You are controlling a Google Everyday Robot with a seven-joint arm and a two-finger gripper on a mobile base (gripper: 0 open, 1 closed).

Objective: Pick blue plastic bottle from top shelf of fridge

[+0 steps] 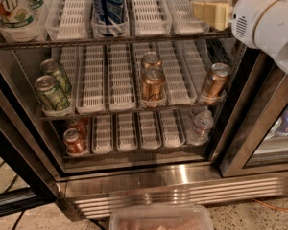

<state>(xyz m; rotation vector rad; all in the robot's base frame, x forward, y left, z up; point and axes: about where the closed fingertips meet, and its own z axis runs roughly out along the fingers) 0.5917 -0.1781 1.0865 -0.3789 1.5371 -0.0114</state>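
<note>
On my feed the claw (pixel 209 12) shows pale cream at the upper right, level with the front of the top shelf (pixel 134 39), on a white arm (pixel 269 18). The top shelf is grey wire, and its lane trays (pixel 149 8) are white with rows of slots. I see a dark blue bottle (pixel 108 4) with a red-and-white logo, and a green-and-white labelled bottle (pixel 12 11) at the far left. Lower down are green cans (pixel 50 94), coppery brown cans (pixel 152 84), red cans (pixel 74 140) and a clear crinkled bottle (pixel 200 126). The fridge (pixel 173 181) frame is brushed silver steel.
</note>
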